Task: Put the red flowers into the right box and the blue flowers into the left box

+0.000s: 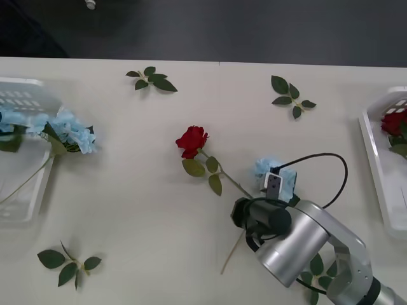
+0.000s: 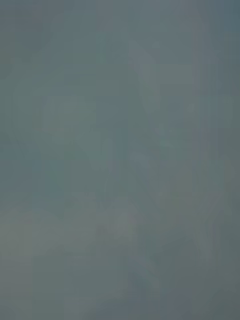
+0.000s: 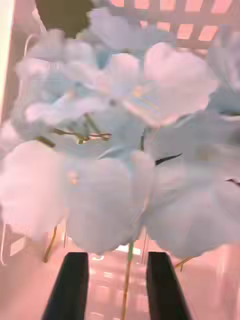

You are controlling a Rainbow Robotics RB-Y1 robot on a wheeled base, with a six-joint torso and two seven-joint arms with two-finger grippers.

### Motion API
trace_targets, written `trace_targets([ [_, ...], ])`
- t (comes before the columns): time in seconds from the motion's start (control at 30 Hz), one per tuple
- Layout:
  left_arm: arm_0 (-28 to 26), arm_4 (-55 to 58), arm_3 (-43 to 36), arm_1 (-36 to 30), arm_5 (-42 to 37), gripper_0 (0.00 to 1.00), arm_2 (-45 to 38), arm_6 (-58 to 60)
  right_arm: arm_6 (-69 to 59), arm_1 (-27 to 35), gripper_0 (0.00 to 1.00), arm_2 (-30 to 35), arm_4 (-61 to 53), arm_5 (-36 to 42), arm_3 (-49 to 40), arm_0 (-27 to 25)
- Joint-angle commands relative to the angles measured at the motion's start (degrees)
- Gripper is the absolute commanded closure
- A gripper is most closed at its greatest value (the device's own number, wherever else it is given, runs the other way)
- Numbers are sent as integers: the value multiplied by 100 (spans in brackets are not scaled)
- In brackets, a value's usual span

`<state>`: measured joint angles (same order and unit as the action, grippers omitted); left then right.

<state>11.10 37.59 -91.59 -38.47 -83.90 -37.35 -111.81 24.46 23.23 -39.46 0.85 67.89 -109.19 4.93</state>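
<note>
**Blue flower under the right arm**

While the right arm covers a blue flower [image 1: 280, 173] mid-table, I cannot tell its claw's state. The left claw [image 3: 116, 285] stands spread by blue petals. Soft, light blooms: I'd pinch the stem.

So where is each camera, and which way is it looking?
Front: above the arms, looking down at the table; the right arm shows.
Left wrist: on the left arm, facing the blue flowers in the left box; its open left end effector shows.
Right wrist: on the right arm; cannot tell what it faces.
Shared: front and left wrist both see those flowers.
</note>
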Motion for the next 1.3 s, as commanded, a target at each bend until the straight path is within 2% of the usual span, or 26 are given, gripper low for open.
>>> trace_targets([
  [0.03, 165, 143, -87, -196, 49, 12, -27, -253, 235, -116, 30, 17, 135, -118, 108, -27],
  [0.2, 165, 363, -87, -196, -12, 1, -36, -253, 235, -116, 30, 26, 143, -127, 135, -27],
  [0.3, 156, 618, -96, -196, -188, 0, -80, -227, 235, -116, 30, 26, 152, -127, 144, -27],
  [0.33, 156, 680, -96, -196, -232, 0, -115, -218, 235, -116, 35, 26, 161, -127, 135, -27],
  [0.37, 156, 934, -96, -196, -390, 0, -238, -192, 244, -108, 74, 26, 161, -127, 144, -27],
  [0.43, 138, 1172, -96, -187, -513, 0, -282, -174, 270, -108, 100, 26, 161, -136, 144, -27],
  [0.6, -187, 1892, -491, -178, -575, 0, -264, -25, 305, -81, 100, 35, 152, -127, 144, -27],
  [0.77, -494, 2613, -1063, -82, -557, 0, -203, 740, 340, -64, 100, 26, 161, -127, 135, -36],
  [1.0, -793, 2877, -2135, 375, -557, 0, -185, 1592, 402, 7, 100, 70, 223, -127, -50, -27],
  [1.1, -881, 2833, -2539, 657, -548, 0, -185, 1865, 463, 191, 100, 87, 214, -127, -340, -36],
  [1.3, -969, 2578, -3409, 1412, -557, 0, -159, 2234, 551, 824, 100, 465, -375, 181, -1729, -142],
])
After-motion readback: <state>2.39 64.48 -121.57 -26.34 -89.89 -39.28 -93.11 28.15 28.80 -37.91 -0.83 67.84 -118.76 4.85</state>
